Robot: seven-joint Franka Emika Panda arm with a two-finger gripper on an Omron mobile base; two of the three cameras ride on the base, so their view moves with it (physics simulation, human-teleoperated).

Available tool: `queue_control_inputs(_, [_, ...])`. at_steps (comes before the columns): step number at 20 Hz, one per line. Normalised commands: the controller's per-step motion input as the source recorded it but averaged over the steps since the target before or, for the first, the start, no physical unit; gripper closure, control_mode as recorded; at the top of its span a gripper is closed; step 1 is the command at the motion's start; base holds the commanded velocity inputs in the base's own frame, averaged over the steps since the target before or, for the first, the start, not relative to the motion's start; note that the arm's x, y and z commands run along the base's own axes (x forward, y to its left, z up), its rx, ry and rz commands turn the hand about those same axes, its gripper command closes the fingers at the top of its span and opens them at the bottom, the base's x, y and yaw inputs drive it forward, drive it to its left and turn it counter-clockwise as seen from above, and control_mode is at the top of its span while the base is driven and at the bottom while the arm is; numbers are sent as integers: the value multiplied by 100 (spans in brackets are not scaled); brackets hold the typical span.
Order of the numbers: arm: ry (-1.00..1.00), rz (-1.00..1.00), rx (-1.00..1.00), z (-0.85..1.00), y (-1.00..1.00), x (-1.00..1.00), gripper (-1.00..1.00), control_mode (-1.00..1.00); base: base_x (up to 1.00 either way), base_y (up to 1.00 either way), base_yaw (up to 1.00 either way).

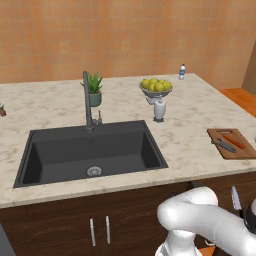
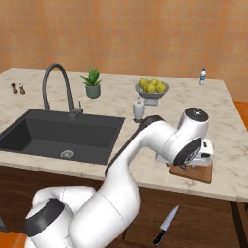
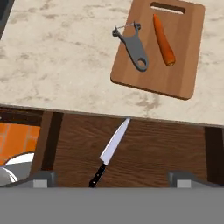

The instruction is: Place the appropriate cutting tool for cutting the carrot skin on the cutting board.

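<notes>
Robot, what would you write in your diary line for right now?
peeler: on cutting board, head overhanging edge | carrot: beside it | knife: below counter | jaws: open, empty

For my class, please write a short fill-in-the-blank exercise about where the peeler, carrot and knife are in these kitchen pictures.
1. The carrot lies on the ____.
2. The peeler rests on the cutting board, its head jutting over the board's ____.
3. The knife lies below the counter, in the ____.

Missing words: cutting board; edge; drawer
</notes>
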Motion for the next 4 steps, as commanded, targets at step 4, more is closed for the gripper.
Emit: queue_control_inputs(4, [-3, -17, 0, 22, 26, -100, -100, -100, 0, 0, 0])
